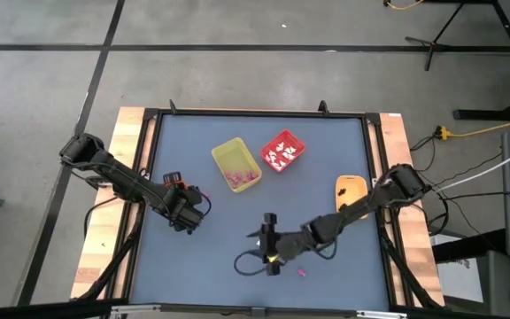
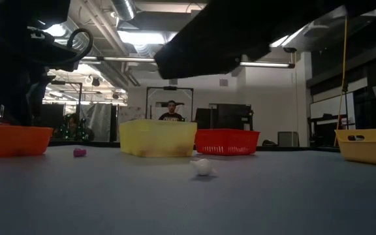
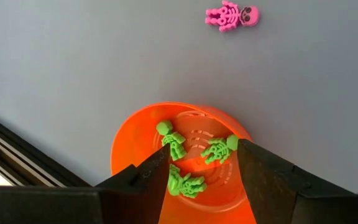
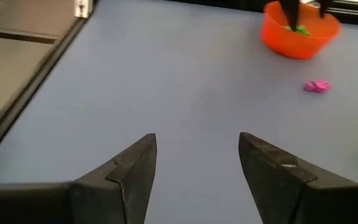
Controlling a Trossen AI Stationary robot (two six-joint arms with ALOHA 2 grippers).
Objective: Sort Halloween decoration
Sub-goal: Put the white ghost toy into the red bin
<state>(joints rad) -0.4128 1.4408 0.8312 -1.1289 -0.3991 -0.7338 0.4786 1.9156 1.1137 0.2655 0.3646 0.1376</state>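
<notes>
In the left wrist view, an orange bowl point(image 3: 135, 130) on the blue table holds three green skeleton trinkets point(image 3: 194, 165). My left gripper point(image 3: 201, 152) hangs open right above it, a finger on each side of the trinkets and touching nothing. A pink skeleton point(image 3: 232, 15) lies flat on the table beyond the bowl. My right gripper point(image 4: 197, 137) is open over bare table near the near edge point(image 1: 264, 244), and looks toward the bowl point(image 4: 300, 28) and a pink trinket point(image 4: 317, 86). Another pink trinket point(image 1: 301, 273) lies close to it. In the low view a small white trinket point(image 2: 203, 167) rests on the table.
The yellow bin point(image 1: 236, 164) holds pink pieces and the red bin point(image 1: 282, 151) holds white ones; both stand toward the far middle of the table. A yellow-orange tray point(image 1: 351, 189) sits near the right edge. A black frame rims the table. A person stands in the room behind.
</notes>
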